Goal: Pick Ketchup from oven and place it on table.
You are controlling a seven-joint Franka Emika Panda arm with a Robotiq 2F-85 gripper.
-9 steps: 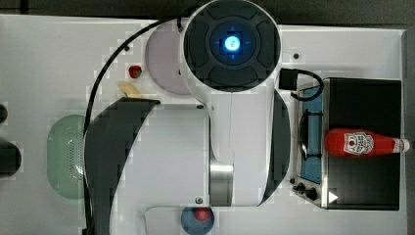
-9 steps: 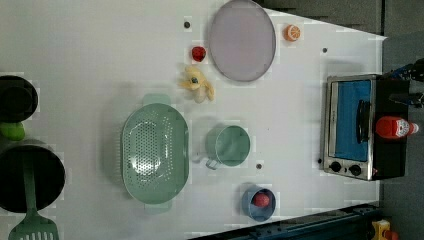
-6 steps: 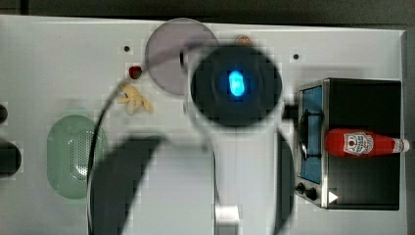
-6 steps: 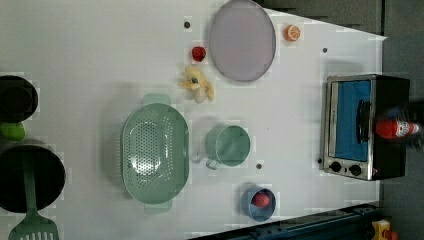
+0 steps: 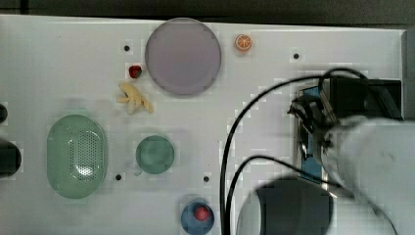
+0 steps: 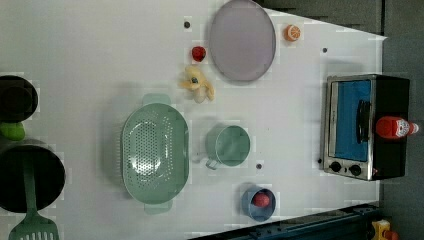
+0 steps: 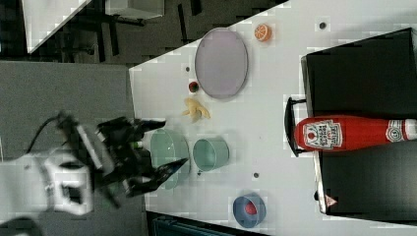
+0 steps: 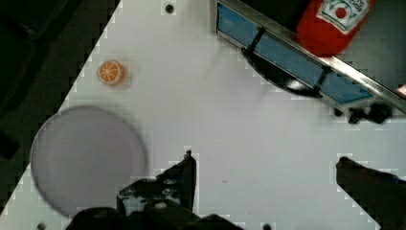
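Note:
The Ketchup (image 7: 344, 132), a red bottle with a white cap, lies on its side on the black top of the oven (image 7: 364, 64). In the left view the Ketchup (image 6: 395, 127) rests on the oven (image 6: 350, 125), near its glass door. My gripper (image 8: 268, 172) is open, nothing between its wide-spread fingers, above the white table (image 8: 239, 115), with the Ketchup (image 8: 335, 24) and the oven (image 8: 297, 55) some way ahead. In the right view the gripper (image 7: 174, 140) hangs high at the right view's left. In the top view my arm (image 5: 372, 161) covers the oven (image 5: 381, 95).
On the table (image 5: 254, 73) lie a lilac plate (image 5: 182, 56), an orange slice (image 5: 243, 42), a strawberry (image 5: 135, 71), a banana (image 5: 133, 98), a green colander (image 5: 77, 155), a green cup (image 5: 154, 154) and a blue bowl (image 5: 196, 216). Black pots (image 6: 30, 175) stand at the left view's left.
In the top view my arm has swung from the table's middle to the top view's right, over the oven, and now hides the Ketchup there. The objects have not moved.

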